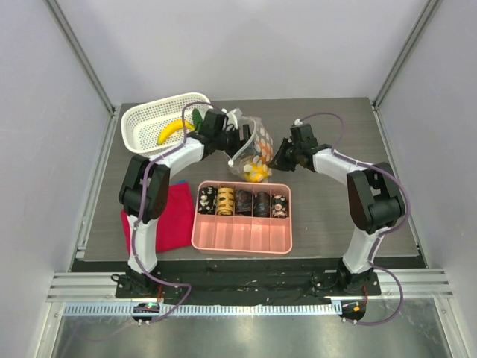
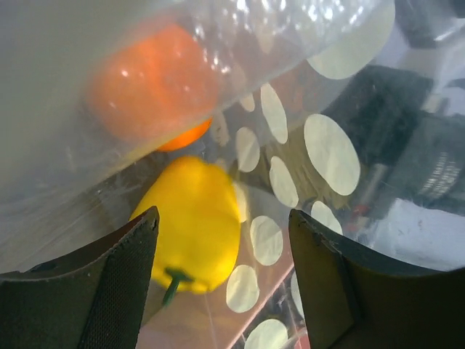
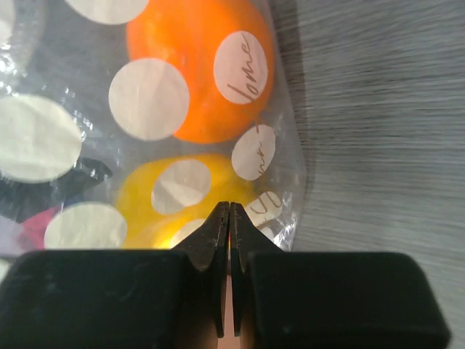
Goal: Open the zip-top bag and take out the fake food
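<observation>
The bag [image 1: 252,142] stands mid-table just behind the pink tray [image 1: 242,239] and right of the basket [image 1: 141,115], holding an orange piece [image 3: 196,65] and a yellow piece [image 2: 192,225]. Your right gripper [image 3: 229,211] is clenched, apparently on a fold of film at the bag's edge; your left gripper [image 2: 224,218] is released, facing the film. Judged light, thin, floppy and slick: pinch film near the zip seam, not the bulging body, since the contents will likely roll.

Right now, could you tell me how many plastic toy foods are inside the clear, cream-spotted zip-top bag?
2: a round orange piece and, beside it, a yellow pepper with a green stem, both inside the clear spotted plastic bag. Others may be hidden by folds.
</observation>
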